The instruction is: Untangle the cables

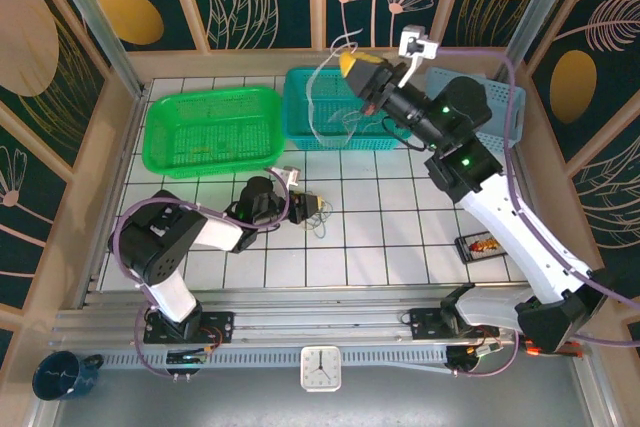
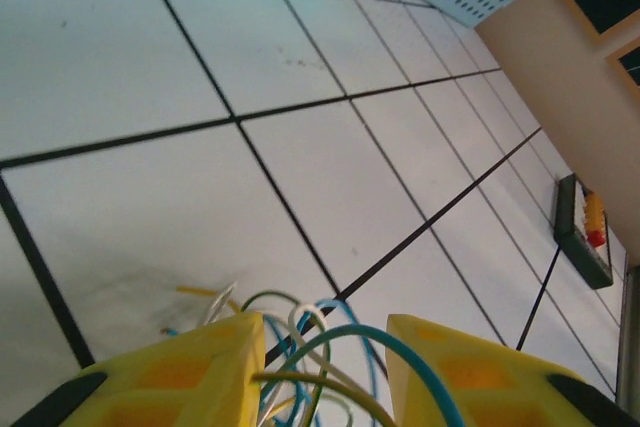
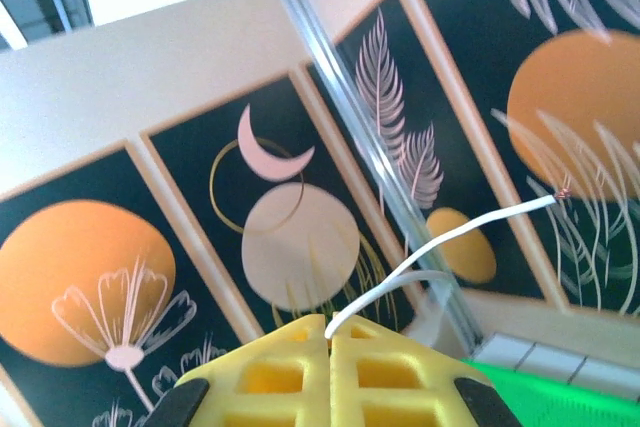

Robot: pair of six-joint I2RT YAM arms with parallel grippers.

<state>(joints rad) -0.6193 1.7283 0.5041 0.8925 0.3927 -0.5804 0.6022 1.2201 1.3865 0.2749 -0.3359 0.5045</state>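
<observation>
Our right claw (image 3: 329, 322) is pressed together on a white cable (image 3: 480, 222), raised above the teal basket (image 1: 310, 137). Our left claw (image 2: 325, 347) straddles the other cables (image 2: 305, 315) on the bench (image 2: 330, 147) (fingers partly apart; we cannot tell whether they grip).

Bright, even light falls from overhead, leaving soft shadows on the white counter (image 1: 400, 209). In the right wrist view the top corner blows out and the white cable (image 3: 500, 215) blurs.

Tangled cables (image 2: 300, 317) btwn yellow fingers (image 2: 170, 377) of L gripper (image 2: 320, 347), on tiled table (image 2: 320, 147).
</observation>
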